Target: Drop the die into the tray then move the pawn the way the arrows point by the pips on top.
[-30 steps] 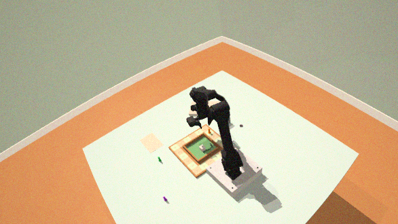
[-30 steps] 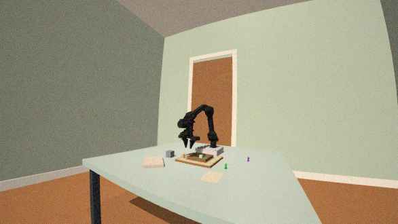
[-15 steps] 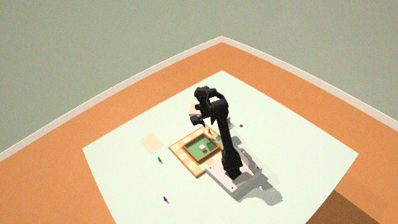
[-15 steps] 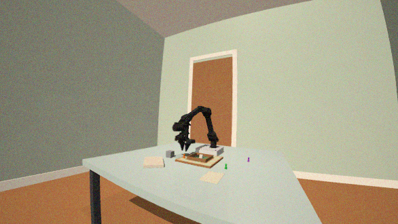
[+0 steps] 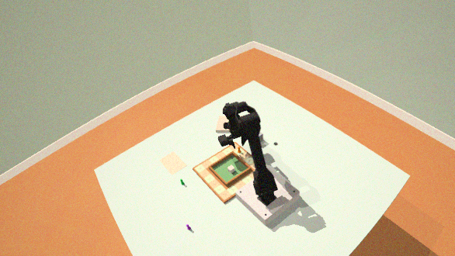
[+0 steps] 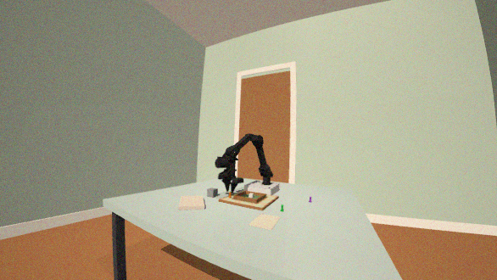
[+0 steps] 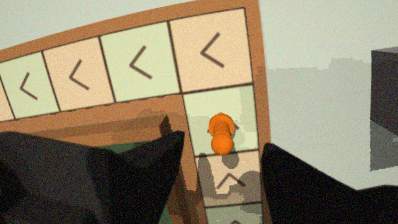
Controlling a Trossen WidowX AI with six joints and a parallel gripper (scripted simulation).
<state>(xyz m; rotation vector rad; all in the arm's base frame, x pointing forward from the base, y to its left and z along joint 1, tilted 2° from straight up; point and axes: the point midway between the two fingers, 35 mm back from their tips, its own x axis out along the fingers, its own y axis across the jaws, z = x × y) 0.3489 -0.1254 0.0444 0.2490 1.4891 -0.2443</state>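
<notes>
We had our pincer (image 5: 239, 145) (image 6: 230, 192) (image 7: 223, 145) partly open, with nothing gripped. The orange pawn (image 5: 239, 150) (image 6: 230, 194) (image 7: 221, 132) stood below, between the two fingers in the wrist view, on the pale green square next to a corner square of the board (image 5: 211, 185) (image 6: 250, 205) (image 7: 265, 100). We saw the die (image 5: 230, 168) (image 6: 251, 195) inside the tray (image 5: 217, 176) (image 6: 246, 199) (image 7: 110, 116), but its pips were too small for us to read. Near the board we had the grey block (image 6: 212, 193) (image 7: 385, 92) and the green pawn (image 5: 182, 181) (image 6: 282, 208); the purple pawn (image 5: 189, 227) (image 6: 310, 199) stood farther away.
</notes>
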